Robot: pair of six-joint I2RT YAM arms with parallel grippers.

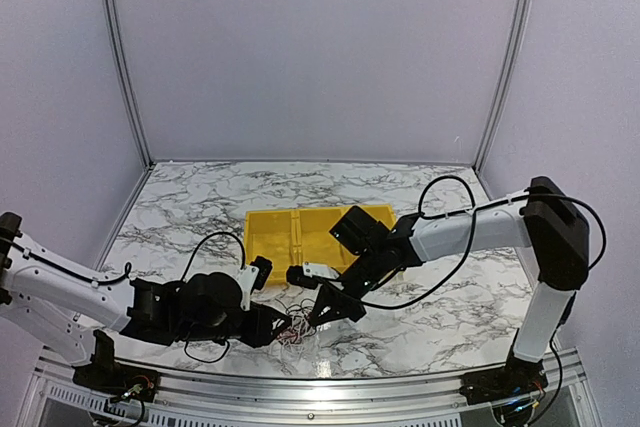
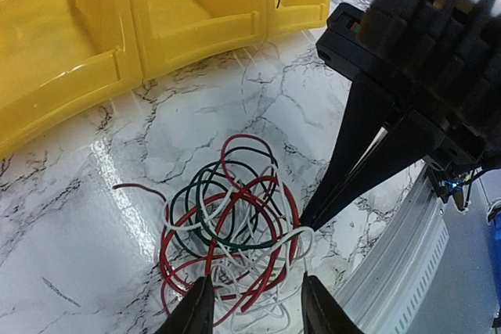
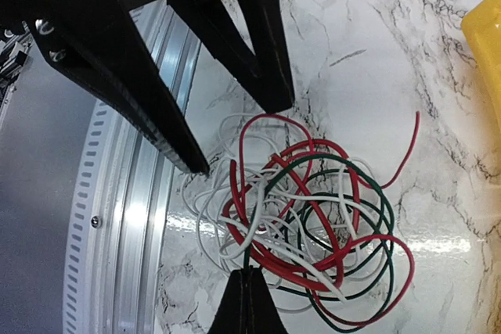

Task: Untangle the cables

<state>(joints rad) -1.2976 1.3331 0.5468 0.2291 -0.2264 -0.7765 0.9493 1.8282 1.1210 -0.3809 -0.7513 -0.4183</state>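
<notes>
**A:** From above?
**B:** The cables [image 1: 295,329] lie tangled on the table [image 1: 190,212], near the yellow bin [image 1: 275,237].
**A:** Left wrist?
**B:** The left gripper [image 2: 252,307] has its jaws spread astride the tangle.
**A:** Right wrist?
**B:** The right gripper [image 3: 246,299] has its jaws pressed together at the tangle's edge.

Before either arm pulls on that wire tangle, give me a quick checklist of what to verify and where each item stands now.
1. The right gripper shut at the edge of the cables: ok.
2. A strand really pinched in it: cannot tell.
3. The left gripper open, straddling the tangle's edge: ok.
4. Wires separated: not ok, red, white and dark loops interlaced.
5. Tangle apart from the yellow bin: ok.
</notes>
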